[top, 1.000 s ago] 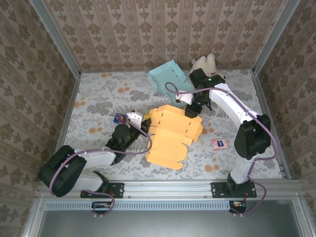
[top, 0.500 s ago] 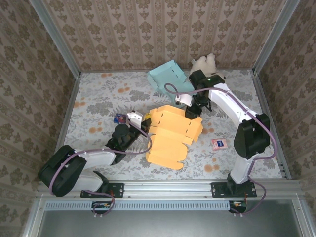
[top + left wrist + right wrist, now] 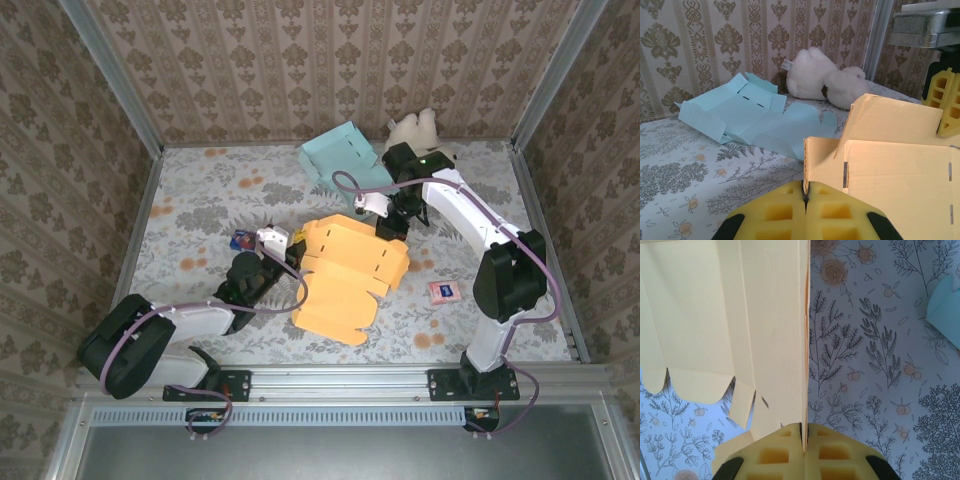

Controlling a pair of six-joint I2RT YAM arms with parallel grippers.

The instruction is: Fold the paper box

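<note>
Cardboard of the orange paper box [image 3: 350, 275] is gripped at two opposite margins, and this seems to explain the arms' stance: the sheet is pinned on one side so that the other can be bent. The box is found in the middle of the table [image 3: 200, 200], mostly flat, with its scalloped flaps spread toward the near side and a panel raised along the far edge. The left gripper [image 3: 805, 192] is clenched on the thin left edge of the box, with the card caught between the yellow pads. This hold is judged to serve as an anchor against sliding. The right gripper [image 3: 803, 432] is likewise clamped on the far right edge, where the sheet is seen edge-on between its pads, presumably so that the panel can be lifted and turned along its crease. Folding is judged to be at an early stage, since no wall is yet set fully upright. A teal box blank [image 3: 345, 160] is laid flat at the far side, with a white plush toy [image 3: 418, 130] just to its right. A small card [image 3: 443, 291] is seen to the right of the orange box, well apart from both grips.
</note>
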